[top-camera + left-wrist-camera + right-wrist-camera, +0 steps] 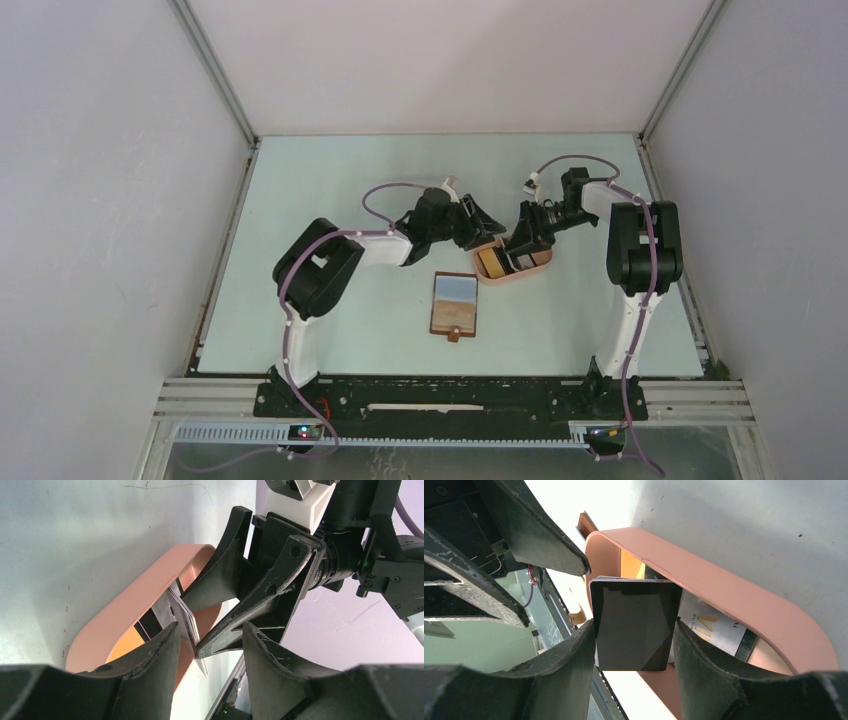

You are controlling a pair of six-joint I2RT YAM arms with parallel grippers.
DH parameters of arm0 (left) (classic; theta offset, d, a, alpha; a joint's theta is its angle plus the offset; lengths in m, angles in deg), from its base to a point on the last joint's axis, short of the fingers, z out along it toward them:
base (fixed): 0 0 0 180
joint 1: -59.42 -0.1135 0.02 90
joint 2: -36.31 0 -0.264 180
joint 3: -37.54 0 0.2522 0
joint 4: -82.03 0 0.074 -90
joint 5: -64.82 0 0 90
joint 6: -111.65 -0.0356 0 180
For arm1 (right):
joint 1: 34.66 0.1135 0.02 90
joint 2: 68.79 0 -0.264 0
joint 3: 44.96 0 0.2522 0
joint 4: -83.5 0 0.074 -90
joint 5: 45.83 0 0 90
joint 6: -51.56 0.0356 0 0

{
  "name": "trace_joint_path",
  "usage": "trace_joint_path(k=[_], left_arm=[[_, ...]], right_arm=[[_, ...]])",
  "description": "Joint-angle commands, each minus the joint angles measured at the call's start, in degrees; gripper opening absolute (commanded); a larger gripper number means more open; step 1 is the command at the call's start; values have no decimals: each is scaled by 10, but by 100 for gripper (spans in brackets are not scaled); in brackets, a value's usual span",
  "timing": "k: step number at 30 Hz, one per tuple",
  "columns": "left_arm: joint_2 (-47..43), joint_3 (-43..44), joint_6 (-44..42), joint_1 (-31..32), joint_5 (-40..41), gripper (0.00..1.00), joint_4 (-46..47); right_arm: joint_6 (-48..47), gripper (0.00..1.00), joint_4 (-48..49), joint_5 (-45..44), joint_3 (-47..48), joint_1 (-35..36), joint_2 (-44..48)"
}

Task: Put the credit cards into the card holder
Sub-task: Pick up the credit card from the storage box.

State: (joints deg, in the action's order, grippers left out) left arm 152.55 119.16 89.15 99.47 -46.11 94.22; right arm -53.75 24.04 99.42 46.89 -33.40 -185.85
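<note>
The pink oval tray (541,263) holds a yellow card (489,263) and a white card with a gold mark (711,625). My right gripper (513,255) reaches into the tray and is shut on a black card (634,625), its fingers pressing the card's two opposite edges (634,632). The card stands tilted up out of the tray, with thin card edges (189,622) behind it. My left gripper (483,229) is open right beside it. Its jaws straddle the card and a right fingertip (210,645). The brown card holder (455,303) lies open on the table nearer the arms.
The tray's rim (125,612) lies under both grippers. The card holder's snap tab (585,525) shows at its near edge. White walls enclose the table on three sides, and a metal rail runs along the near edge (450,385).
</note>
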Motion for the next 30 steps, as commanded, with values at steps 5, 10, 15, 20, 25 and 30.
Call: trace_joint_path(k=[5, 10, 15, 20, 25, 30], left_arm=[[5, -5, 42, 9, 34, 53, 14], [6, 7, 43, 15, 38, 52, -1], [10, 8, 46, 22, 46, 52, -16], [12, 9, 60, 26, 57, 52, -14], [12, 8, 81, 26, 61, 51, 3], [14, 4, 90, 29, 63, 49, 8]], right_arm=[[1, 36, 7, 29, 10, -5, 28], [5, 36, 24, 19, 0, -2, 46], [7, 36, 39, -3, -11, 6, 64], [4, 36, 46, -29, -15, 24, 71], [3, 36, 59, -60, -21, 42, 81], [5, 36, 68, -69, -26, 50, 91]])
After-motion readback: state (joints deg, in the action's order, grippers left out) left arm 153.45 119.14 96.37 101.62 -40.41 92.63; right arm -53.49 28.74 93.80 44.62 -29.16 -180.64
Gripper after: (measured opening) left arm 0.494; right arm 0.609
